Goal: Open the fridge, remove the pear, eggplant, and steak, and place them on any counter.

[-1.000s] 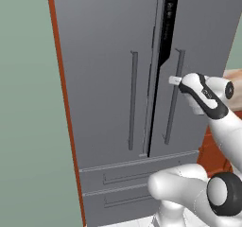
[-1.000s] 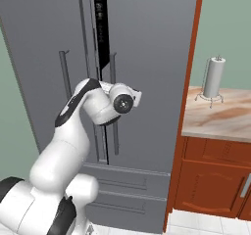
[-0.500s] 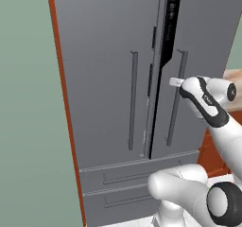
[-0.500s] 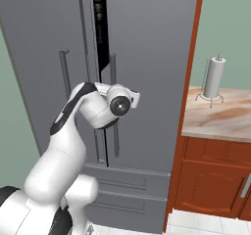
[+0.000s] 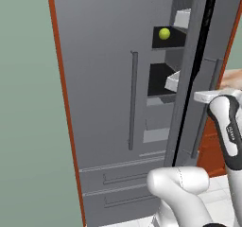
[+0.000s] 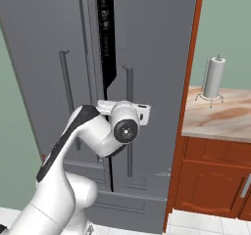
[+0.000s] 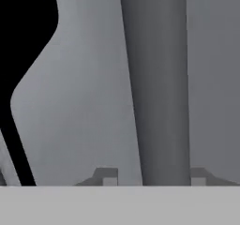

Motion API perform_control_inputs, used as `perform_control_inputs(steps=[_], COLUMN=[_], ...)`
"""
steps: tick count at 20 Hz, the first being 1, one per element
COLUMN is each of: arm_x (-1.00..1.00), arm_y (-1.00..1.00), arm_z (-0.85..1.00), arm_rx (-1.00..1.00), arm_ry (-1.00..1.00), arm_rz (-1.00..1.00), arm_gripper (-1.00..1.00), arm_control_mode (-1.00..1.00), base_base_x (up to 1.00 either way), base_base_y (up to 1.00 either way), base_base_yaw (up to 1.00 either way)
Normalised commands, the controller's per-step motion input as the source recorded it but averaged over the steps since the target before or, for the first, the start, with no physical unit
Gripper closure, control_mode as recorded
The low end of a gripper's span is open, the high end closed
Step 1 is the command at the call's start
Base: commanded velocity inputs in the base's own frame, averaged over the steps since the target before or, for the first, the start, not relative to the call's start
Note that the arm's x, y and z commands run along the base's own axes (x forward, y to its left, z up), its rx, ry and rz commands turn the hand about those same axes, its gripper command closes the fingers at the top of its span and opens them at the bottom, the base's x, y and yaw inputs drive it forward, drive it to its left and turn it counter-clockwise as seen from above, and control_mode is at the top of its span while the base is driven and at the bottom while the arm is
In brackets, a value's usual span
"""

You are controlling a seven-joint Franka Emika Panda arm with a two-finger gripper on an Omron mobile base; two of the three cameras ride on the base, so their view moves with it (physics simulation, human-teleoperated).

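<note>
The dark grey fridge (image 5: 104, 79) stands with its right door (image 5: 189, 103) swung partly out, so a slice of the inside shows. The yellow-green pear (image 5: 164, 33) lies on a dark upper shelf in that gap. The eggplant and the steak are hidden. My gripper (image 5: 203, 97) is at the right door's long bar handle (image 6: 130, 131), about mid-height. In the hand view the handle (image 7: 161, 78) runs up between my two fingertips (image 7: 107, 177), with the gripper (image 7: 152, 177) open around it. The beige marble counter (image 6: 230, 116) lies right of the fridge.
A paper towel holder (image 6: 213, 77) stands on the counter over reddish-brown cabinets (image 6: 211, 180). The left door with its bar handle (image 5: 133, 100) stays closed. White bins (image 5: 182, 18) sit on the inside of the right door. Drawer fronts (image 5: 123, 183) run below the doors, and an orange-brown panel (image 5: 64, 103) edges the fridge.
The right fridge door has swung open from closed, pulled by my gripper on its handle. The hand has moved right and back toward the base. The pear has come into sight.
</note>
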Motion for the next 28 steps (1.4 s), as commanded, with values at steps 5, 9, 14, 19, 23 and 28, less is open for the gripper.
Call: perform_control_inputs(steps=[5,9,14,19,23,28], arm_x=[-1.0,-0.9,-0.62,-0.89,-1.0,-0.53], arm_y=[-0.54,-0.37,-0.1,-0.59,-0.13,0.51], arm_z=[0.01,0.04,0.14,0.09,0.26,0.52], arm_rx=[-0.14,-0.11,-0.09,-0.06,-0.03,-0.06], arm_ry=[0.0,-0.03,-0.12,-0.07,-0.13,-0.04], arm_rz=[0.03,0.11,0.14,0.05,-0.07,-0.22], arm_gripper=[1.0,1.0,-1.0,-1.0,-1.0,-1.0], arm_control_mode=[-1.0,-1.0,-1.0,-1.0,-1.0,-1.0], base_base_x=[0.0,0.0,0.0,0.0,0.0,0.0], base_base_y=[0.0,0.0,0.0,0.0,0.0,0.0], base_base_yaw=[0.0,0.0,0.0,0.0,0.0,0.0])
